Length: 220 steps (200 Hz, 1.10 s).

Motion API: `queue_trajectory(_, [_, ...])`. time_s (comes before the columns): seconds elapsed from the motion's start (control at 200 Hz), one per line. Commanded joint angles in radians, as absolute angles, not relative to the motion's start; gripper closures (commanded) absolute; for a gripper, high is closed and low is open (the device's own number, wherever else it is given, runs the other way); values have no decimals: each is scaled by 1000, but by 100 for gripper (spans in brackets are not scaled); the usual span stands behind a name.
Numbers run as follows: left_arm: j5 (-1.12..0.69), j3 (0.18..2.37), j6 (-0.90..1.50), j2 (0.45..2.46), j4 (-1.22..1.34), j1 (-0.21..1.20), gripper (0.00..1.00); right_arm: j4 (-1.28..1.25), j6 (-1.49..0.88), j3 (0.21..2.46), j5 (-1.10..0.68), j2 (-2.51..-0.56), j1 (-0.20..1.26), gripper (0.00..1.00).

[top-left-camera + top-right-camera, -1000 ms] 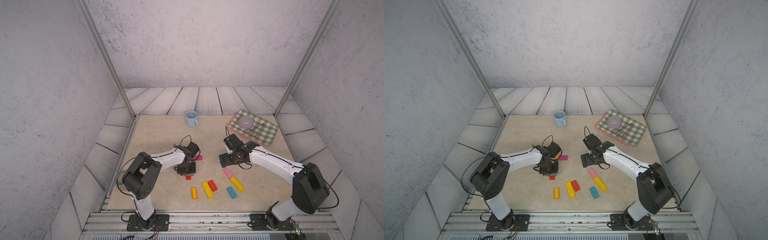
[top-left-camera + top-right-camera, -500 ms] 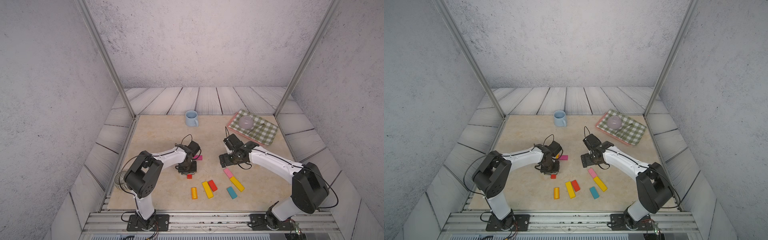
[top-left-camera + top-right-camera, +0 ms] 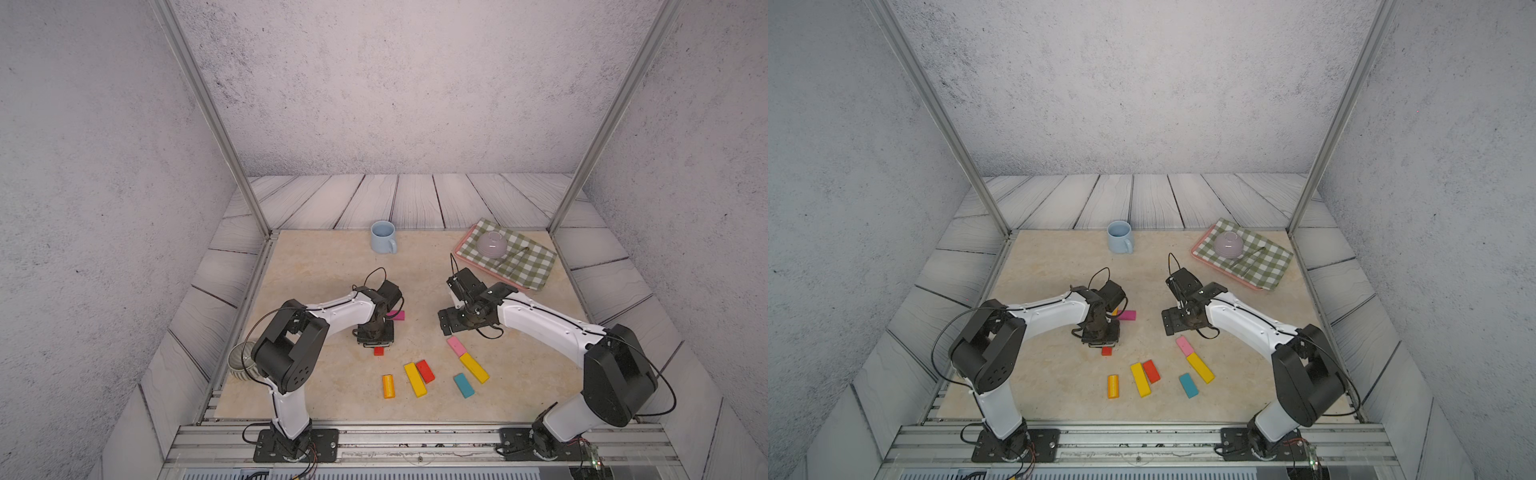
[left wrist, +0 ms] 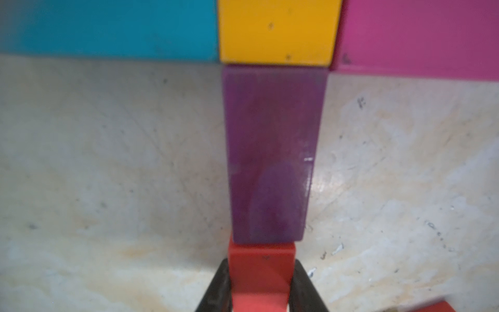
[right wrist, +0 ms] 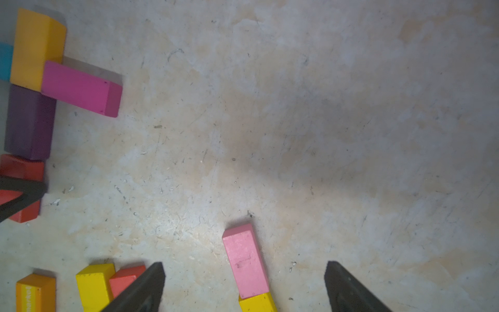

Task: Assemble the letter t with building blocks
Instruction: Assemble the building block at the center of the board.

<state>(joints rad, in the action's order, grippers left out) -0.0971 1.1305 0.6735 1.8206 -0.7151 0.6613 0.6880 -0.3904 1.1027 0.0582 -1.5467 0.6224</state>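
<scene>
Where the orange block (image 5: 35, 293) lies nearest the robot, the right wrist view shows white lettering on it, too blurred to read. Farther in, the right gripper (image 5: 245, 266) gapes wide near the pink block (image 5: 245, 262). The left gripper (image 4: 260, 281) is clamped on a red block (image 4: 261, 259) butted against the purple block (image 4: 271, 154). Only the wrist views show purple meeting the amber block (image 4: 278, 29) between the teal block (image 4: 108, 27) and the magenta block (image 4: 418, 35).

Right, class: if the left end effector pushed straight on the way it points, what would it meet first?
The table top: the left end effector points almost straight down.
</scene>
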Motion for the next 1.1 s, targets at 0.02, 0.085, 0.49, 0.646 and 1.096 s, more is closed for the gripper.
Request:
queue_trajectory(0.02, [-76,1143,665,1838,-732,657,83,704,-396,1100,56,-1558,620,5])
queue_trajectory(0.085, [-78,1144,665,1841,-732,657,83,706,-397,1100,53,-1560,620,5])
queue_trajectory(0.49, [-86,1156,665,1852,-736,663,83,706,-398,1097,55,-1559,620,5])
queue_trajectory(0.646, [-80,1155,669,1855,-736,663,84,706,-398,1096,55,-1559,620,5])
queue_trajectory(1.096, [-82,1175,667,1862,-743,664,77,706,-399,1094,55,-1561,620,5])
